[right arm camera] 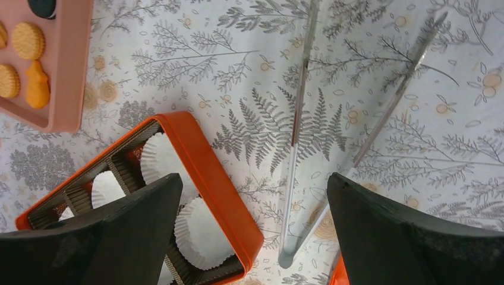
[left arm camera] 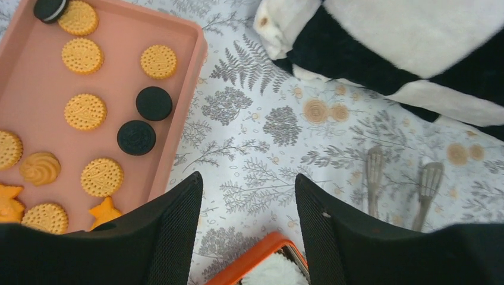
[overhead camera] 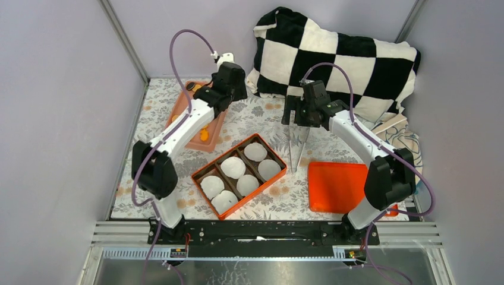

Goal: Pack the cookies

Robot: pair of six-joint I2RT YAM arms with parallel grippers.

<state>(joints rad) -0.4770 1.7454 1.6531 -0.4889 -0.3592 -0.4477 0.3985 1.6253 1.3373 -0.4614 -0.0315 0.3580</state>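
Packing not begun: left gripper (left arm camera: 246,178) beyond the orange box (right arm camera: 208,172) by the cookies (left arm camera: 86,111), right gripper (right arm camera: 254,178) over tongs (right arm camera: 297,119) beside it, both released; next likely grasp tongs

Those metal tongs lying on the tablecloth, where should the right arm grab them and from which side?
Probably from straight above, the right gripper straddling both blades with open jaws, a little above the joined end. The tongs lie flat in a narrow V, joined end toward the robot, so the blades sit closest there and squeezing would close them.
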